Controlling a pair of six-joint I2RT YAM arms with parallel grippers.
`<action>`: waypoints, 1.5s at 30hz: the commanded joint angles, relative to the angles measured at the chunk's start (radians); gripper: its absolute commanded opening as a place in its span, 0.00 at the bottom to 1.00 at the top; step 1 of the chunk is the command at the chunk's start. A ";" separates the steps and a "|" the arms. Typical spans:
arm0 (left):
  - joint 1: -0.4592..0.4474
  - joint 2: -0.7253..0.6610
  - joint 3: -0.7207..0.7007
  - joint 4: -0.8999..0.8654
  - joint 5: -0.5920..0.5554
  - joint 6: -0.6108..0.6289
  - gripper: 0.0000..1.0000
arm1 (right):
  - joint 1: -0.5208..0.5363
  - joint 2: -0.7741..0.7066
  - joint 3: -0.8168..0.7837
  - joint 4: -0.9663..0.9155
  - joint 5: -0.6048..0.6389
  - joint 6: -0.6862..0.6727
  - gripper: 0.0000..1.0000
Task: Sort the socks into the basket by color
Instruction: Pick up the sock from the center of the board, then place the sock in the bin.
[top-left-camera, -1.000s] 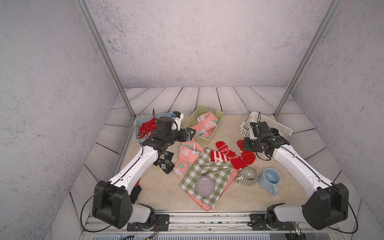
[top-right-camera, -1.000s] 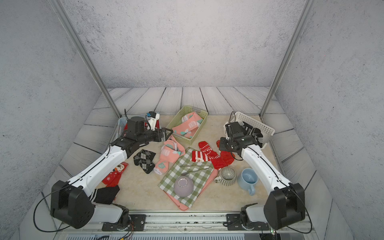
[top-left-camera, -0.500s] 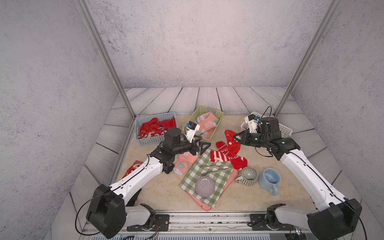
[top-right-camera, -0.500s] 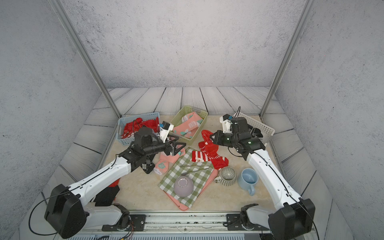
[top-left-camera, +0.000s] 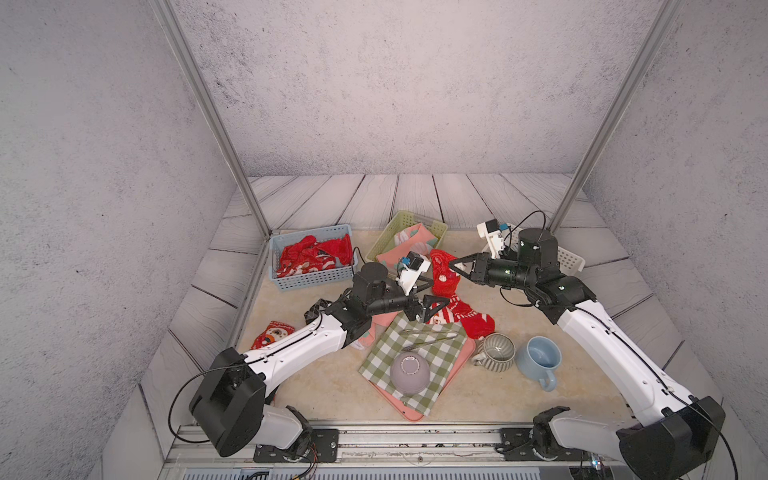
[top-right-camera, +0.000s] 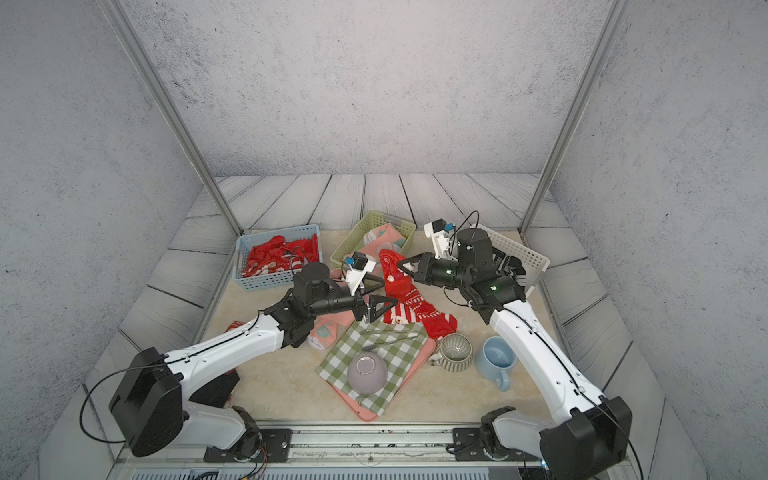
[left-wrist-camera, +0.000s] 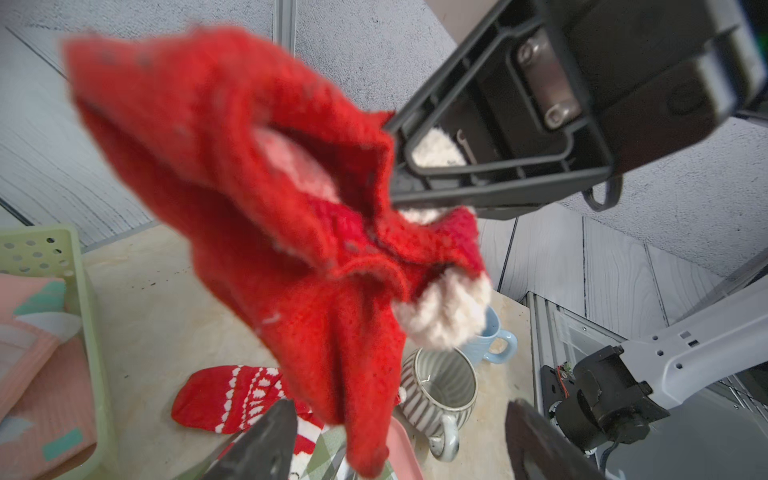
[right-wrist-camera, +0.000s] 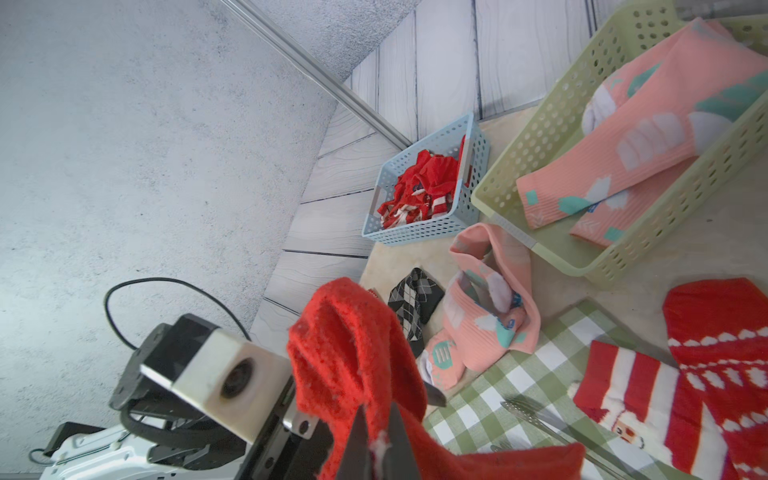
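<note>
My right gripper is shut on a fluffy red sock, which hangs in the air over the table's middle. My left gripper is open, its jaws on either side of the sock's lower end. The blue basket holds red socks. Pink socks lie in the green basket. Red striped socks, pink socks and a black-grey sock lie on the table.
A green checked cloth covers a pink tray, with a grey bowl and metal tongs on it. A striped mug and a blue mug stand beside it. The white basket stands at the back right.
My right gripper has lifted the red sock off the table and carried it left. My left arm has swung from the blue basket to the middle, jaws open around the sock.
</note>
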 joint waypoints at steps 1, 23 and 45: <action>-0.017 0.013 0.067 0.036 -0.026 0.027 0.77 | 0.010 -0.035 -0.007 0.039 -0.032 0.019 0.00; 0.032 -0.147 0.131 -0.338 -0.269 0.029 0.00 | 0.006 -0.047 0.043 -0.147 0.090 -0.126 0.97; 0.624 0.157 0.508 -0.749 -0.371 -0.019 0.00 | -0.021 -0.052 0.014 -0.267 0.210 -0.239 0.99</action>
